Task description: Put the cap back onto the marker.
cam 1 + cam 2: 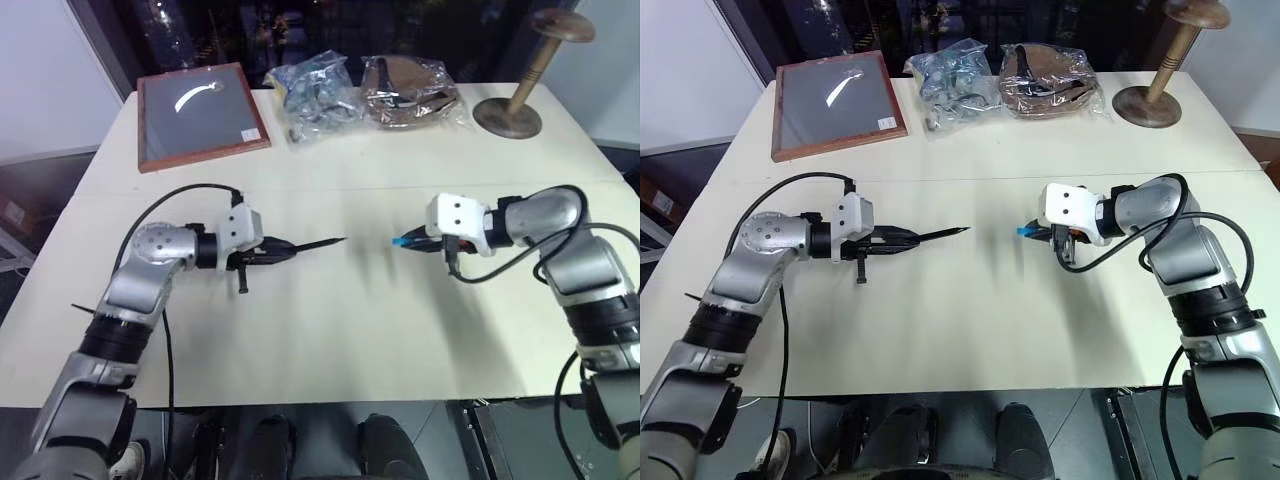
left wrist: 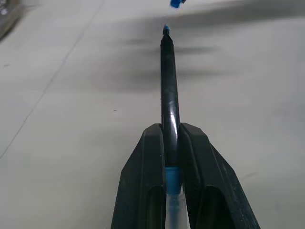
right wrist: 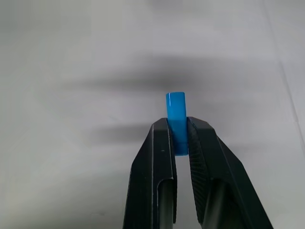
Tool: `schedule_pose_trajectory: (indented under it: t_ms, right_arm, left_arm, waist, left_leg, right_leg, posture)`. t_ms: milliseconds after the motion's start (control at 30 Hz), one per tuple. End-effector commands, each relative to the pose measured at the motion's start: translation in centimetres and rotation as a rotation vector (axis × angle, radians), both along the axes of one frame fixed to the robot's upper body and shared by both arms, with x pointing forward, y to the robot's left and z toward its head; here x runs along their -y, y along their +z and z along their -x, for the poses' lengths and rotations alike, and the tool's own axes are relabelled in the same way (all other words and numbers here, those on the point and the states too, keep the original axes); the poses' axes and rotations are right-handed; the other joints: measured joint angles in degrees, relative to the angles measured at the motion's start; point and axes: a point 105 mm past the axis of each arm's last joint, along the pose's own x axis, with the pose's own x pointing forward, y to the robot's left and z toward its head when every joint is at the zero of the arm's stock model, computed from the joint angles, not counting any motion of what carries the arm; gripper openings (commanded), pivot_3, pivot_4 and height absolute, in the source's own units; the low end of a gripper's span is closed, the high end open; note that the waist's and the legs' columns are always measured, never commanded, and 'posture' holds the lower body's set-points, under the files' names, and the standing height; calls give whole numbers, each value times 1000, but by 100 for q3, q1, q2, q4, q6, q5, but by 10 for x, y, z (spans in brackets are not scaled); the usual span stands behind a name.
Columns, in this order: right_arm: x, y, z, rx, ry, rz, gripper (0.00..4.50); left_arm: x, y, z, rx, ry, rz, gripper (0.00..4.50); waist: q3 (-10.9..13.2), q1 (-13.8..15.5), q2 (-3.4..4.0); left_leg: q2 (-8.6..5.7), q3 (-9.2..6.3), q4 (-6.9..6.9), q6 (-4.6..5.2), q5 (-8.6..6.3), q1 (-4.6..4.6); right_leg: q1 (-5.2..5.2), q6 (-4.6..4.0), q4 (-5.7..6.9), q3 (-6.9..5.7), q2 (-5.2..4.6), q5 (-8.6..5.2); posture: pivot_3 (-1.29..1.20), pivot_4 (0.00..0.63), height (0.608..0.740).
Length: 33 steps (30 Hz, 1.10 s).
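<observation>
Now marker [image 1: 318,245] level, tip pointing at cap [image 1: 402,241].

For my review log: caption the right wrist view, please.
Right tool pinches the blue cap above the pale table.

Table [image 1: 330,330] w/ framed board [image 1: 200,115], two bags [image 1: 365,90], wooden stand [image 1: 515,95].

The marker [image 2: 169,95] is a thin black stick with a small blue tip, held above the table near its rear end, where a light-blue section shows between the fingers. It lies about level, its uncapped tip aimed at the cap [image 3: 176,119]. The cap is a short bright-blue cylinder, pinched at one end and raised off the table, apart from the tip.
</observation>
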Motion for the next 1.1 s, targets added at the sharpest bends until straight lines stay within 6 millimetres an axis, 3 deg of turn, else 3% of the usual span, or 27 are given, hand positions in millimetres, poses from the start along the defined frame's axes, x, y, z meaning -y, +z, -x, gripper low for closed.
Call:
schedule_pose_trajectory:
  t_ms: [33,1100]
  right_arm:
    - [-11,13,6,26,28,-22,54]
    - [-36,17,10,-1,72,-80,54]
  left_arm:
    - [7,7,-1,67,-61,-21,0]
    - [18,10,2,109,-93,-13,0]
  waist:
    - [0,34,0]
    - [0,42,0]
  left_leg:
    - [0,0,0,0,0,0]
    - [0,-2,1,0,0,0]
  right_leg:
    - [0,0,0,0,0,0]
    - [-1,0,4,-1,0,0]
  posture:
    - [0,150,740]
    - [0,150,740]
